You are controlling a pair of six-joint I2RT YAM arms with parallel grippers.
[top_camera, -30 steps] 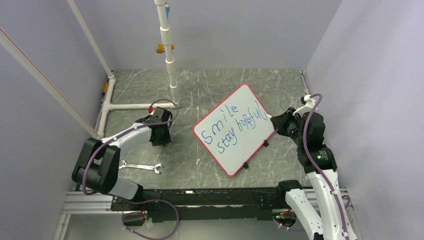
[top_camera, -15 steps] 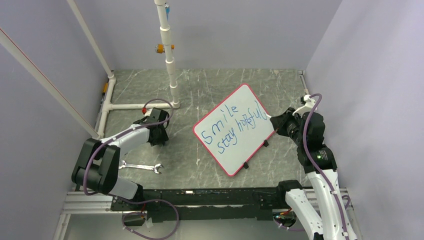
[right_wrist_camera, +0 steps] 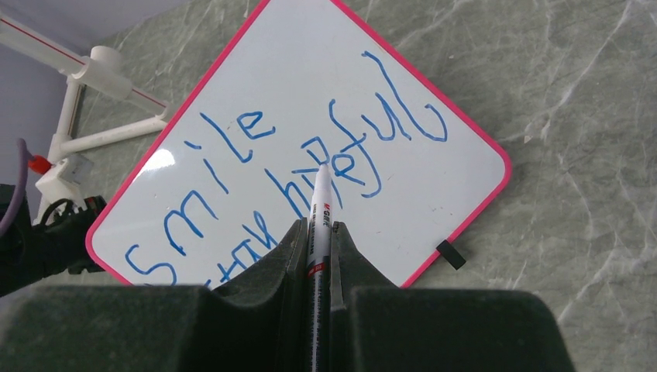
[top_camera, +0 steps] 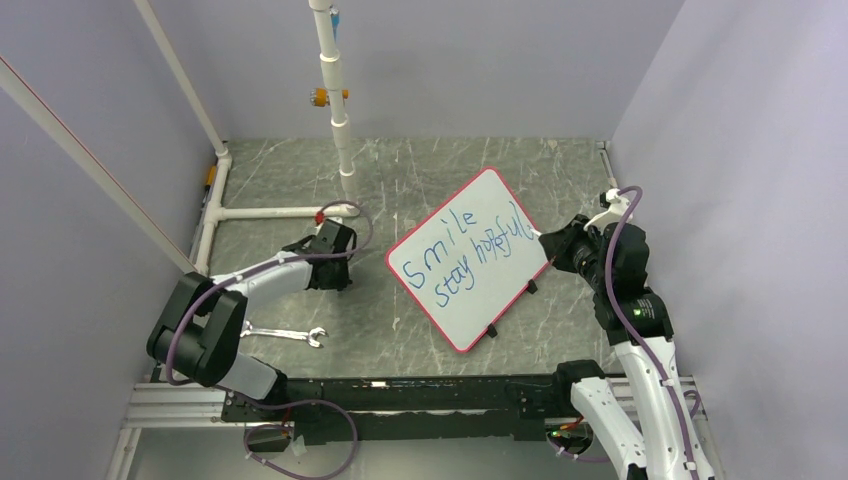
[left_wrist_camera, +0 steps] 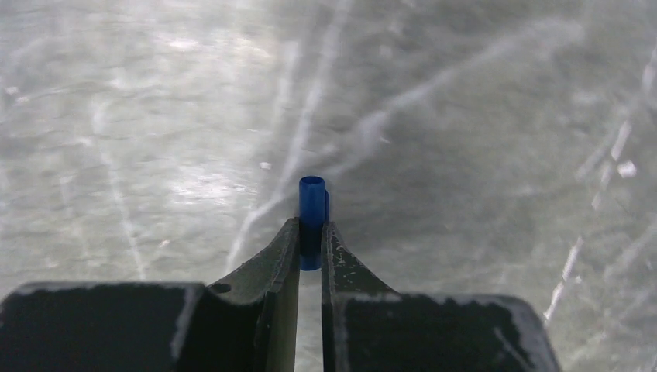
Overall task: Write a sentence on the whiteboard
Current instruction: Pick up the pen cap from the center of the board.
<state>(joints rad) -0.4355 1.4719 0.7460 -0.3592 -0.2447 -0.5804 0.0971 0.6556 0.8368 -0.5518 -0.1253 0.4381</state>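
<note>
**Whiteboard** [top_camera: 478, 318]. One, rectangular, white face, thin red rim, rounded corners. Lies face up on the grey marbled table [top_camera: 420, 170], right of its middle. It is turned on the diagonal, with one corner toward the far wall and the opposite corner toward the near edge. Small black feet [top_camera: 492, 331] show along its near-right side. The lower part of the face is bare.

**Sentence** [top_camera: 465, 257]. Blue marker handwriting on the board, in two lines following its long side. Upper line reads "Smile", lower line "stay hopeful". The strokes are thin, the letters uneven in height. The last letters end close to the right-hand rim.
</note>
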